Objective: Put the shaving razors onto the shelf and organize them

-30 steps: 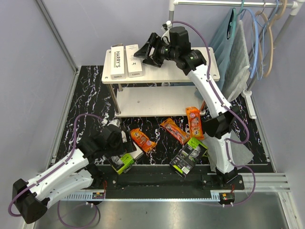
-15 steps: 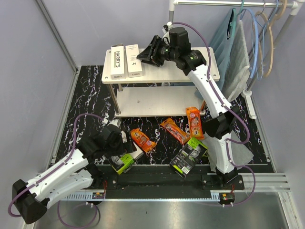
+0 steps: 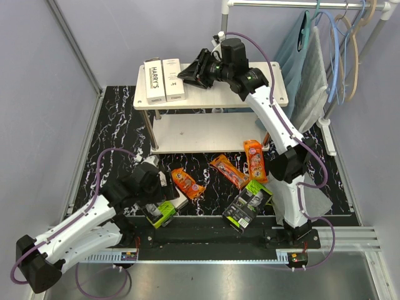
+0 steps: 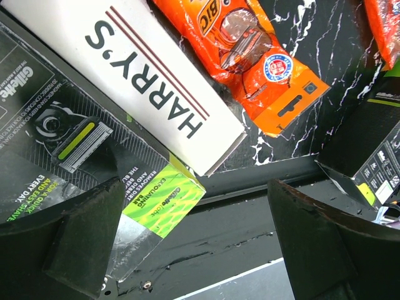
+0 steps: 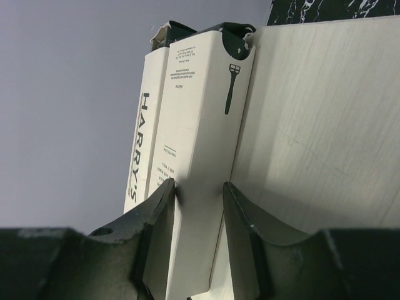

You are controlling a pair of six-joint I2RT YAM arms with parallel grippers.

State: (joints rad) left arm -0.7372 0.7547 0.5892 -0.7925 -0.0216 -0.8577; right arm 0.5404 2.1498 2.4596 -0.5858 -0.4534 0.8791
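Note:
Two white HARRY'S boxes (image 3: 154, 81) (image 3: 174, 79) lie side by side on the shelf's top board (image 3: 275, 87). My right gripper (image 3: 187, 74) reaches in from the right. Its jaws are partly open around the near end of the right-hand box (image 5: 200, 125), which touches the other box (image 5: 147, 137). My left gripper (image 4: 200, 244) hangs open low over the floor, holding nothing. Under it lie a third HARRY'S box (image 4: 144, 81), a black-and-lime pack (image 4: 81, 162) and an orange pack (image 4: 250, 56). Two more orange packs (image 3: 229, 170) (image 3: 255, 160) and another lime pack (image 3: 248, 205) lie on the floor.
The lower shelf board (image 3: 206, 132) is bare. A clothes rail with hangers (image 3: 340, 50) and a grey cloth (image 3: 312, 78) stand at the back right, close to the right arm. A black base rail (image 3: 206, 236) runs along the near edge.
My right gripper's jaws have narrowed onto the right-hand box and moved left, sliding it against the other box. The left arm has not moved.

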